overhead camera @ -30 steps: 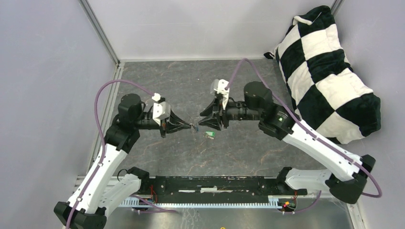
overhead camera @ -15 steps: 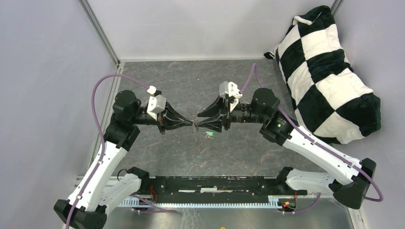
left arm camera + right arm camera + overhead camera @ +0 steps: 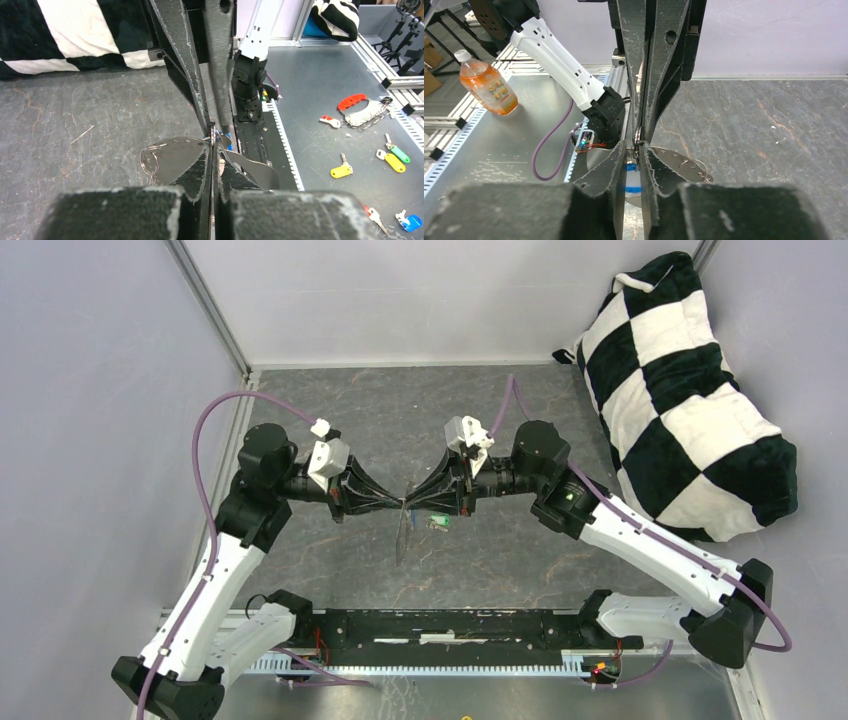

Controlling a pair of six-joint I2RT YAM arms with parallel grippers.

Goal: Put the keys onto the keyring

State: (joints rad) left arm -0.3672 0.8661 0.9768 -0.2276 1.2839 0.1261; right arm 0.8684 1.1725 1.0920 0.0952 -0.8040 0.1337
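Both grippers meet tip to tip in mid-air over the table's middle. My left gripper (image 3: 400, 502) (image 3: 214, 145) is shut on the thin keyring (image 3: 214, 134), which I see edge-on between its fingers. A flat silver plate with holes (image 3: 175, 157) (image 3: 680, 162) (image 3: 402, 532) hangs from the ring. My right gripper (image 3: 412, 502) (image 3: 634, 148) has its jaws drawn narrow on the ring, and the blue key (image 3: 633, 176) hangs below the tips. A bit of that blue head (image 3: 228, 136) shows in the left wrist view. The green key (image 3: 437, 521) lies on the table just below the right gripper.
A black-and-white checkered cushion (image 3: 690, 390) fills the far right corner. On the metal bench behind the arms lie spare tagged keys (image 3: 341, 171), a red-handled key holder (image 3: 352, 102) and an orange drink bottle (image 3: 488, 90).
The right gripper has moved left to meet the left gripper's tips, and its jaws have narrowed. The silver plate now hangs visibly below the tips.
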